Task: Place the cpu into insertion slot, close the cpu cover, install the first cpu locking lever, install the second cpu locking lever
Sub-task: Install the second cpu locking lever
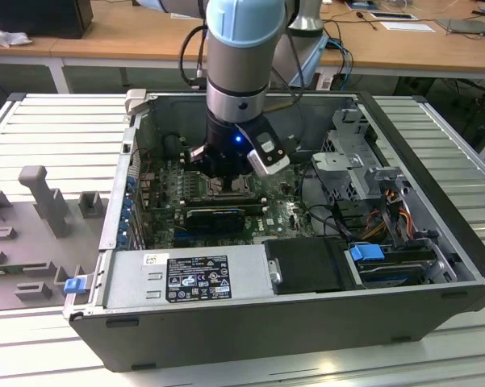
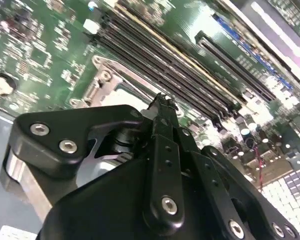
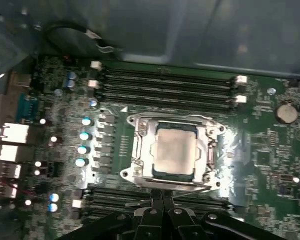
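I am looking at an open computer case (image 1: 290, 322) lying on a slatted grey table (image 1: 48, 121), with wooden desks behind it. The arm reaches down into the case, and its gripper (image 1: 226, 179) hangs low over the green motherboard (image 1: 278, 216).

In the first wrist view the black fingers (image 3: 162, 207) sit pressed together, tips meeting with no gap that I can see and nothing between them. The second wrist view shows the gripper (image 2: 162, 102) the same way, its tips drawn to a single point just above the board.

Just beyond those closed tips lies the insertion slot (image 3: 136, 150), square and metal-rimmed. The cpu (image 3: 175, 148) rests flat inside it, its pale top showing. The cpu cover (image 3: 208, 150) lies down around the chip, its silvery frame bordering the chip's edges. I cannot tell whether the tips touch the frame's near edge. Long black memory slots (image 3: 164, 82) run on the far side of the socket, and more lie between it and the fingers.
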